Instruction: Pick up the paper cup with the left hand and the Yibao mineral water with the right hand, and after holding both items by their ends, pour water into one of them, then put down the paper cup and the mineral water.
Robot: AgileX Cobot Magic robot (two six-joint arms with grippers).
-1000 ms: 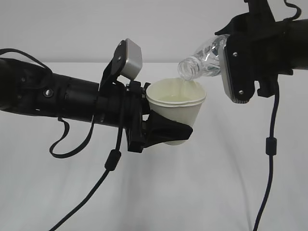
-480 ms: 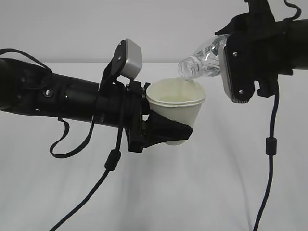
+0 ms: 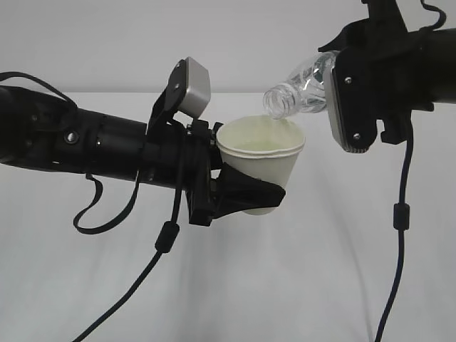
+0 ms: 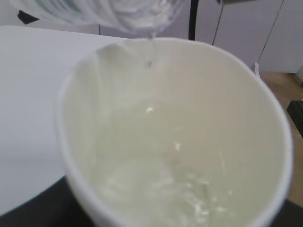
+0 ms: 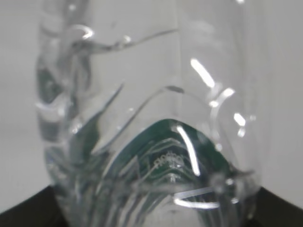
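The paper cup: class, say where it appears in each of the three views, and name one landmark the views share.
Exterior view: cup at centre, gripped by the left pincer, below the bottle's mouth.
Left wrist view: cup fills the picture, seen from above, water inside.
Right wrist view: not in it; only the bottle shows.
Shared landmark: the bottle, at the top edge in the left wrist view.

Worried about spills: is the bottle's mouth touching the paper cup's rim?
Apart. The exterior view shows the Yibao mineral water tilted with its mouth just above the paper cup, though in that view the mouth overlaps the rim.
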